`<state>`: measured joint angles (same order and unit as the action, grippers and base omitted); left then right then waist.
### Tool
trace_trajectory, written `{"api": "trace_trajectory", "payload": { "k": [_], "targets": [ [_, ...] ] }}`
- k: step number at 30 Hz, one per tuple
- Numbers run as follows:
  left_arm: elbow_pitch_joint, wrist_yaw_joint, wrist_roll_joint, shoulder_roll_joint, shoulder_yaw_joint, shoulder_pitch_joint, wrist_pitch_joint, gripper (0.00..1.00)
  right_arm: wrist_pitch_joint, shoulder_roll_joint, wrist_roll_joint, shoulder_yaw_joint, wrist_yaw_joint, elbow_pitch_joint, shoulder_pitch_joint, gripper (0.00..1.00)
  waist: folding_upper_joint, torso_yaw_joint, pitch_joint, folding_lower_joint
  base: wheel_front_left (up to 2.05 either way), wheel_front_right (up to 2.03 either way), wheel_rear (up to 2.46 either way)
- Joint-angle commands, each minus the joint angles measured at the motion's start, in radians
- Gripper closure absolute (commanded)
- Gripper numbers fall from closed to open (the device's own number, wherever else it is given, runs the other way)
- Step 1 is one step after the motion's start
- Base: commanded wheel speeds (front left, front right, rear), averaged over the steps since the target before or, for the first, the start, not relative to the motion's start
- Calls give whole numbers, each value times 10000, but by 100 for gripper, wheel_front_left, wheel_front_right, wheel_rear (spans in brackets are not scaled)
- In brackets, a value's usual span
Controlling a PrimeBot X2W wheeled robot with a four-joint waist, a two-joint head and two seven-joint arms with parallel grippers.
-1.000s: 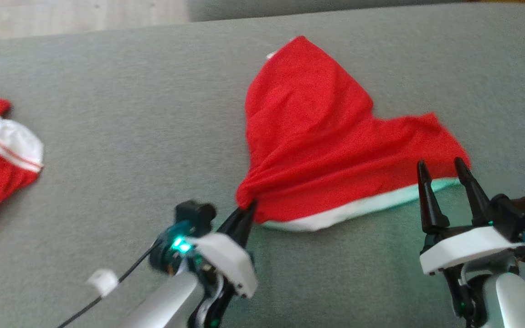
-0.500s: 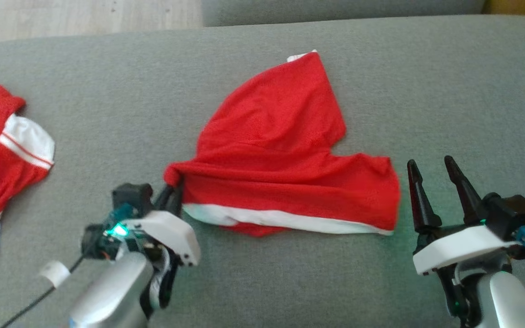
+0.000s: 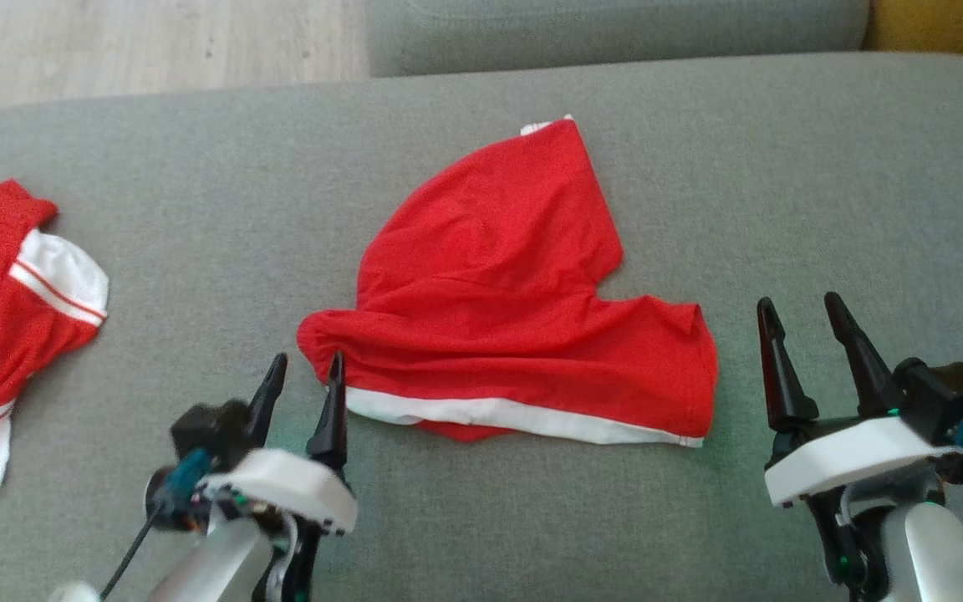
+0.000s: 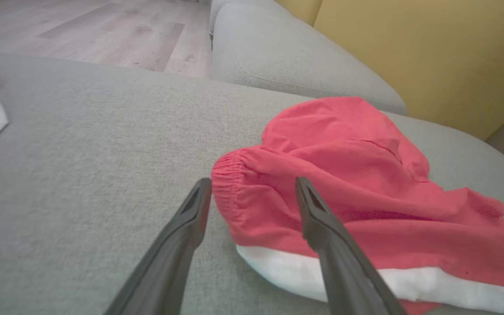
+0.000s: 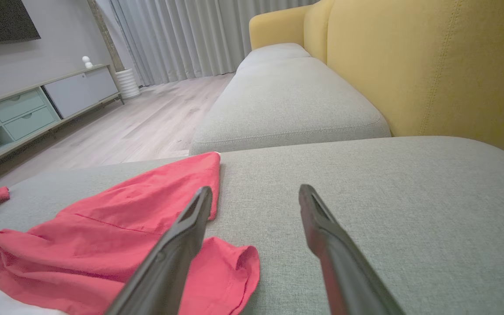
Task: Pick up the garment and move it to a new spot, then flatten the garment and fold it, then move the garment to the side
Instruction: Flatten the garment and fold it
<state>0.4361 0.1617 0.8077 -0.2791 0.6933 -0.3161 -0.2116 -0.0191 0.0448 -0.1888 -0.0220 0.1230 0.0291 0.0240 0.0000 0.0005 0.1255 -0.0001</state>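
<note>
Task garment (image 3: 515,334) lies mid sofa cushion (image 3: 197,209): red, white band along near edge, rumpled, elastic corner gathered. A second garment (image 3: 5,309), red and white, far left; two in all. Two pincers: left pincer (image 3: 308,361) wide open, gathered corner between its fingers, ungripped; right pincer (image 3: 798,301) wide open, empty, just right of the cloth.

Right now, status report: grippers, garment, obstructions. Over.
Left gripper open at red shorts' waistband, holding nothing. Right gripper open, clear. Shorts crumpled on grey cushion, unfolded. Second red-and-white garment far left, not obstructing.
</note>
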Motion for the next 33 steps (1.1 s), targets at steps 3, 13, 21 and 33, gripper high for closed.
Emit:
{"api": "trace_trajectory", "payload": {
  "k": [3,13,21,33],
  "targets": [
    [-576,-168,-18,-358,-721,50,-361,0,-21,55,-97,-210,77,-324,45,0,0,180,-296,1,0,0,0],
    [-2358,-540,-1847,-551,-3212,1518,-498,0,56,55,-48,-236,77,-119,-358,0,0,422,-997,1,0,0,0],
    [-2286,-802,-2435,-587,-3976,2297,-500,0,245,55,-44,-189,77,72,-838,0,0,364,-1450,1,0,0,0],
    [-1965,-958,-2356,-542,-3832,2365,-416,0,199,55,-201,-237,77,-8,-996,0,0,250,-1448,1,0,0,0]
  ]
}}
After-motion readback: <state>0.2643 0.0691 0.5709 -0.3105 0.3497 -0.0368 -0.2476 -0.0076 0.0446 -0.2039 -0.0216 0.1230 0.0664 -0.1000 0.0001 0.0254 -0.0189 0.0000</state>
